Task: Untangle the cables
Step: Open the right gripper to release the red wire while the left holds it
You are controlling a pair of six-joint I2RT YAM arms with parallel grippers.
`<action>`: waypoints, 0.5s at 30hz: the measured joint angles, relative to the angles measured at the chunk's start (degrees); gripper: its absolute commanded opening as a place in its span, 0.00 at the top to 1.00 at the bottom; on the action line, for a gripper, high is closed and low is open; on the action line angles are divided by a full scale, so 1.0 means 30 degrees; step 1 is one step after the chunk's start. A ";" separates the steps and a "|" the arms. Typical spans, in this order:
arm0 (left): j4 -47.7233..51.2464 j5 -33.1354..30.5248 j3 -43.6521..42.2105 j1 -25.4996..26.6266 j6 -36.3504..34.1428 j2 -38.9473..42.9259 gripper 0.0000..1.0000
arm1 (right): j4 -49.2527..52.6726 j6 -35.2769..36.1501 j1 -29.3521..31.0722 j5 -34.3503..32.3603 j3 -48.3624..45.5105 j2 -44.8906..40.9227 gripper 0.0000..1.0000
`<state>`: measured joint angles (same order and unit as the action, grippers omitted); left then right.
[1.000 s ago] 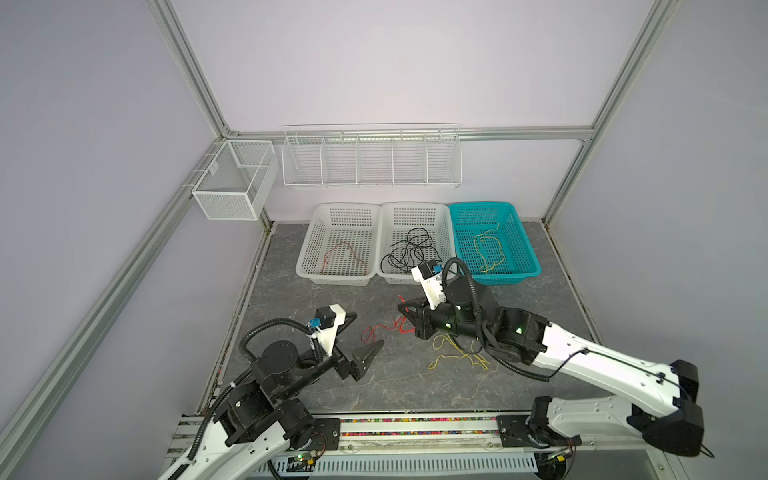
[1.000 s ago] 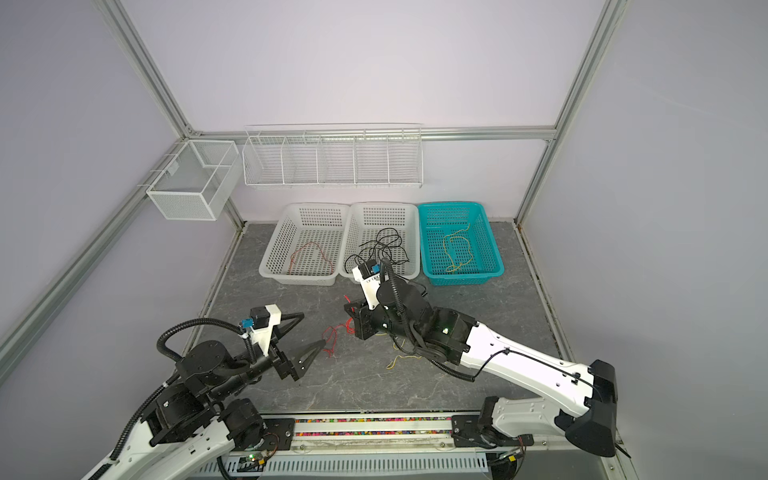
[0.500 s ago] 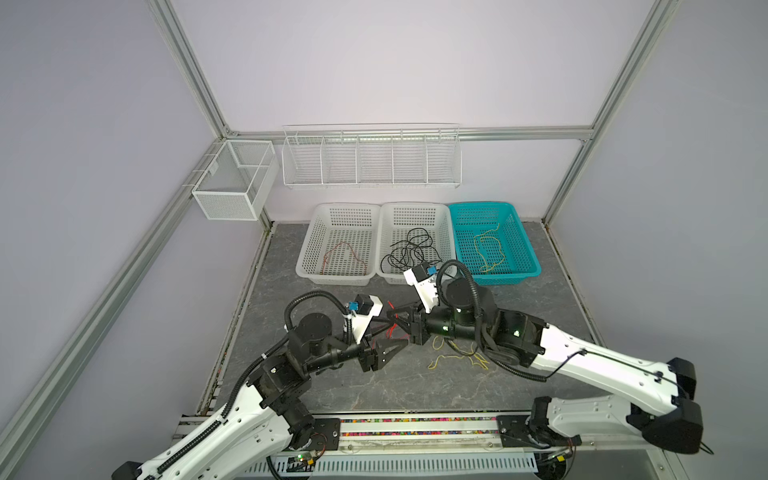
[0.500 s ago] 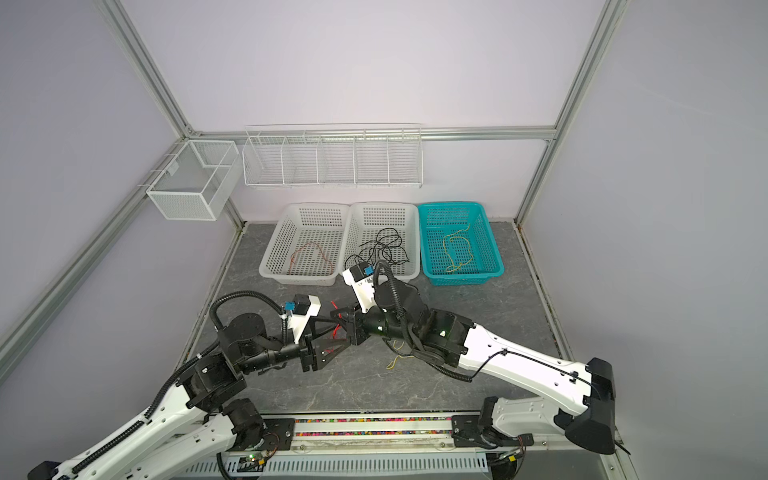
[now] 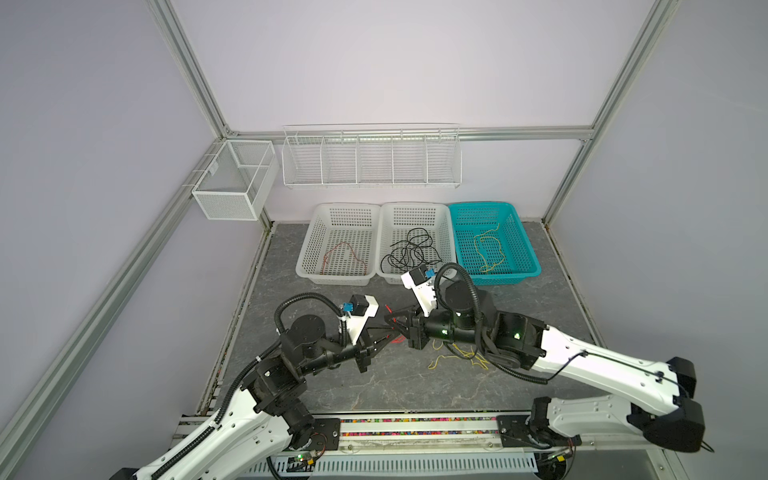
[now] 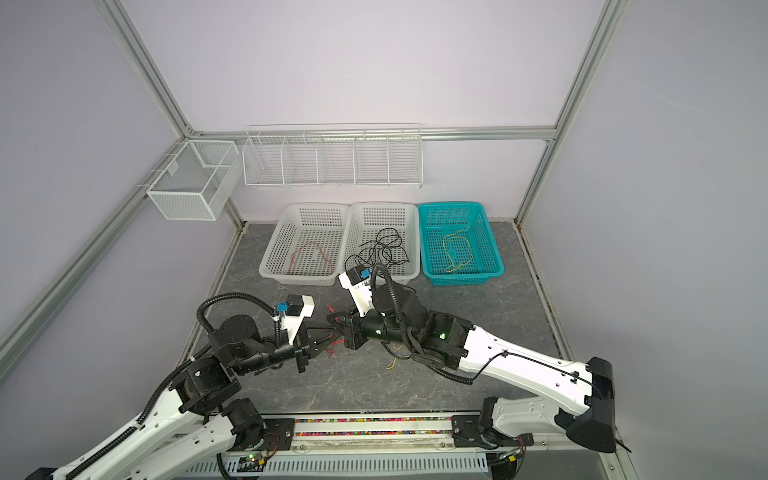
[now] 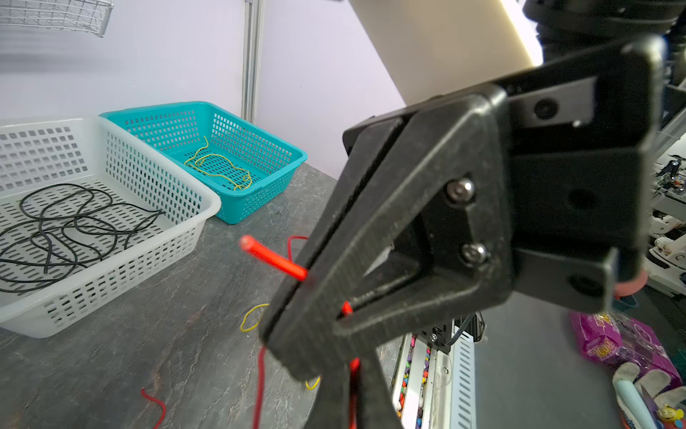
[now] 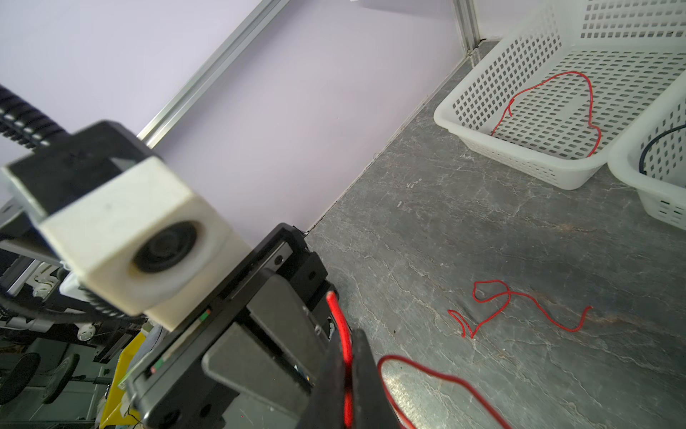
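Black left claw and black right claw are both clenched on the thin red cable, tips nearly meeting. I'm guessing that's to stretch it out above the grey marbled surface.

The left gripper now sits at the middle, in from the near left where it hung a second ago. Its jaws, gaping wide then, are now pinched on the red cable held by the right gripper, which stands slightly further left.
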<state>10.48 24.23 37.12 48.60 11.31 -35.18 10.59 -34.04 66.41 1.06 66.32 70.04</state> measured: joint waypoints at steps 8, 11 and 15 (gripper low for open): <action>0.1996 -0.1428 0.1333 0.0000 -0.0517 -0.1144 1.00 | 0.0838 0.1020 0.0007 -0.1814 -0.0036 -0.2375 0.35; 0.2943 -0.3198 0.2448 0.0000 -0.0903 -0.1996 1.00 | 0.1800 0.1676 0.0007 -0.2863 -0.0051 -0.4051 0.09; 0.3366 -0.6324 0.3789 0.0000 -0.1435 -0.2973 1.00 | 0.3330 0.2492 0.0000 -0.4663 -0.0495 -0.6608 0.12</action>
<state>20.58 5.26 48.49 48.60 7.01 -44.10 20.58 -26.57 66.41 -12.93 64.84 50.22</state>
